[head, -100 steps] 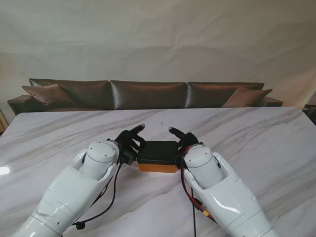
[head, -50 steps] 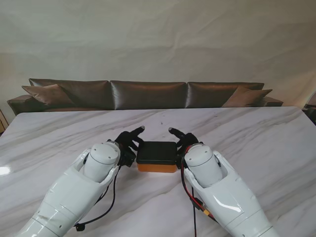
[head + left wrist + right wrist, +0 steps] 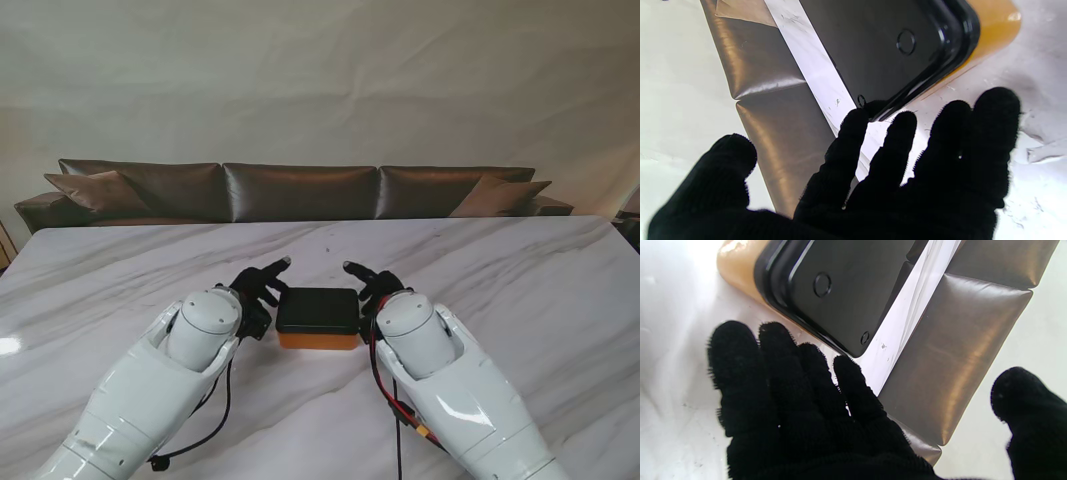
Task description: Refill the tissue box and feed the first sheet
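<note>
A: Where's the tissue box [image 3: 318,316]?
B: On the marble table [image 3: 520,290], between both hands, black base up.
A: Left hand [image 3: 258,291]?
B: Just beside the box's end, fingers spread, holding nothing.
A: Right hand [image 3: 374,285]?
B: Same at the other end, spread wide, nothing held.

A dark brown leather sofa [image 3: 300,190] stands beyond the white marble table [image 3: 560,290], against a pale wall [image 3: 320,80].
</note>
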You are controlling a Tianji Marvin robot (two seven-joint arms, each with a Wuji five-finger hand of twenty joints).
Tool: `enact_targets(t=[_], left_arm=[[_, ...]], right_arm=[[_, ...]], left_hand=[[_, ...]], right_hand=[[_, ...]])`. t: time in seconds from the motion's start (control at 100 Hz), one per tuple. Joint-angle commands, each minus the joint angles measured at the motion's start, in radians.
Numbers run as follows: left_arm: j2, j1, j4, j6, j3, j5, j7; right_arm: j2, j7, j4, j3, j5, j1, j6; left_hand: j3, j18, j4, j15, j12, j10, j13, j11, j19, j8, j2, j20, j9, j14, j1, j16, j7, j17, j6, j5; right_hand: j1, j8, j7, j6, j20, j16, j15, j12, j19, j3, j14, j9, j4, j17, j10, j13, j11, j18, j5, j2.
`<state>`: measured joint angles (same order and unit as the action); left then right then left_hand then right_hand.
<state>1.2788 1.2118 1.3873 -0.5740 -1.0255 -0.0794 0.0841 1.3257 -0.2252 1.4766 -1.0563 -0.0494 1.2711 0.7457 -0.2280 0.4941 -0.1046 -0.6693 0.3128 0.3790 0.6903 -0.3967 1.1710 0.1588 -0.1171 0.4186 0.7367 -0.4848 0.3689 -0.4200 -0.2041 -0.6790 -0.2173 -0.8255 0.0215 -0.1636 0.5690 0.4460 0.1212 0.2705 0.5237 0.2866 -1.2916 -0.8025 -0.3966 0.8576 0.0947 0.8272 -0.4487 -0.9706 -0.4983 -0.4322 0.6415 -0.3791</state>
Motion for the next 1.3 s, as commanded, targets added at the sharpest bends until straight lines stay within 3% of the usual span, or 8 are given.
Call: enact_targets(t=[0.0, 0.17, 0.48, 0.78, 1.08, 1.2, 1.22, 1.29], left_arm=[[-0.003, 0.009, 0.01, -0.013, -0.002, 0.006, -0.014], [-0.015, 0.023, 0.027, -0.021, -0.012, 0.045, -0.022], [-0.061, 0.075, 0.055, 0.039, -0.047, 0.154, -0.079], [-0.154, 0.134, 0.035, 0.348, -0.105, 0.223, -0.322], [-0.17, 0.193, 0.02, 0.502, -0.121, 0.348, -0.289], [-0.166, 0.213, 0.016, 0.532, -0.115, 0.406, -0.231], [-0.165, 0.216, 0.015, 0.535, -0.113, 0.417, -0.218], [-0.159, 0.227, 0.01, 0.554, -0.105, 0.45, -0.169]], right_arm=[[-0.002, 0.019, -0.007, 0.0, 0.005, -0.008, 0.005], [-0.02, 0.045, -0.004, 0.004, 0.052, -0.007, -0.004], [-0.106, 0.155, 0.055, -0.002, 0.254, 0.07, -0.105], [-0.186, 0.299, 0.111, -0.052, 0.402, 0.176, -0.317], [-0.198, 0.251, 0.097, -0.026, 0.559, 0.226, -0.408], [-0.188, 0.171, 0.079, -0.011, 0.602, 0.24, -0.445], [-0.187, 0.159, 0.077, -0.009, 0.612, 0.243, -0.451], [-0.183, 0.113, 0.066, 0.002, 0.65, 0.247, -0.464]], left_hand=[[0.012, -0.034, 0.006, -0.014, 0.015, -0.024, 0.04, -0.033, 0.072, 0.003, 0.019, -0.006, 0.042, -0.003, -0.016, -0.002, -0.005, -0.033, -0.048, -0.003], [0.015, -0.037, 0.006, -0.014, 0.016, -0.031, 0.044, -0.034, 0.074, 0.005, 0.014, -0.009, 0.044, 0.002, -0.014, -0.001, -0.007, -0.037, -0.029, 0.0], [0.041, -0.063, 0.006, 0.025, 0.008, -0.107, 0.003, -0.017, 0.056, 0.021, -0.021, -0.006, 0.035, 0.036, 0.003, 0.015, -0.033, 0.038, 0.025, 0.031], [0.055, -0.196, -0.014, 0.293, -0.022, -0.337, -0.327, 0.051, -0.171, 0.04, -0.064, 0.076, -0.208, 0.299, 0.049, 0.116, -0.041, 0.563, 0.16, 0.269], [0.098, -0.213, 0.004, 0.347, -0.023, -0.386, -0.393, 0.048, -0.235, 0.052, -0.204, 0.059, -0.266, 0.335, 0.106, 0.104, -0.064, 0.642, 0.185, 0.341], [0.109, -0.215, 0.031, 0.33, -0.016, -0.386, -0.34, 0.028, -0.201, 0.063, -0.265, 0.081, -0.222, 0.329, 0.141, 0.082, -0.092, 0.616, 0.196, 0.308], [0.074, -0.215, 0.074, 0.327, -0.013, -0.386, -0.324, 0.027, -0.193, 0.069, -0.286, 0.094, -0.207, 0.328, 0.137, 0.063, -0.103, 0.608, 0.2, 0.298], [-0.096, -0.219, 0.129, 0.308, -0.008, -0.394, -0.284, 0.02, -0.163, 0.078, -0.359, 0.118, -0.169, 0.326, 0.075, 0.043, -0.12, 0.588, 0.215, 0.27]], right_hand=[[-0.013, -0.007, 0.013, -0.024, 0.013, 0.013, 0.025, -0.01, 0.0, 0.018, 0.005, 0.011, -0.014, 0.016, 0.023, -0.018, -0.002, 0.058, 0.019, 0.019], [-0.004, -0.011, 0.023, -0.074, 0.017, 0.013, 0.026, -0.01, -0.008, 0.018, 0.013, 0.026, -0.016, 0.017, 0.048, -0.025, -0.005, 0.061, 0.028, 0.001], [0.042, -0.075, 0.027, -0.258, 0.086, 0.024, 0.046, -0.007, -0.06, 0.01, 0.089, 0.084, -0.023, -0.06, 0.222, -0.029, -0.01, 0.134, 0.043, -0.125], [0.072, -0.155, 0.003, -0.351, 0.188, 0.084, 0.001, 0.055, 0.019, -0.062, 0.145, -0.012, -0.049, -0.163, 0.335, 0.044, -0.022, 0.193, -0.04, -0.291], [0.044, -0.205, 0.056, -0.377, 0.238, 0.133, 0.036, 0.136, 0.034, -0.069, 0.2, -0.084, -0.037, -0.139, 0.379, 0.014, -0.112, 0.25, -0.107, -0.291], [0.052, -0.221, 0.093, -0.396, 0.247, 0.149, 0.067, 0.157, 0.015, -0.069, 0.213, -0.05, -0.04, -0.11, 0.39, -0.026, -0.147, 0.254, -0.076, -0.292], [0.054, -0.223, 0.097, -0.401, 0.249, 0.152, 0.071, 0.159, 0.011, -0.069, 0.215, -0.043, -0.04, -0.105, 0.393, -0.031, -0.151, 0.254, -0.072, -0.292], [0.064, -0.23, 0.116, -0.416, 0.255, 0.163, 0.092, 0.169, -0.008, -0.073, 0.225, -0.011, -0.036, -0.079, 0.402, -0.063, -0.165, 0.259, -0.046, -0.294]])
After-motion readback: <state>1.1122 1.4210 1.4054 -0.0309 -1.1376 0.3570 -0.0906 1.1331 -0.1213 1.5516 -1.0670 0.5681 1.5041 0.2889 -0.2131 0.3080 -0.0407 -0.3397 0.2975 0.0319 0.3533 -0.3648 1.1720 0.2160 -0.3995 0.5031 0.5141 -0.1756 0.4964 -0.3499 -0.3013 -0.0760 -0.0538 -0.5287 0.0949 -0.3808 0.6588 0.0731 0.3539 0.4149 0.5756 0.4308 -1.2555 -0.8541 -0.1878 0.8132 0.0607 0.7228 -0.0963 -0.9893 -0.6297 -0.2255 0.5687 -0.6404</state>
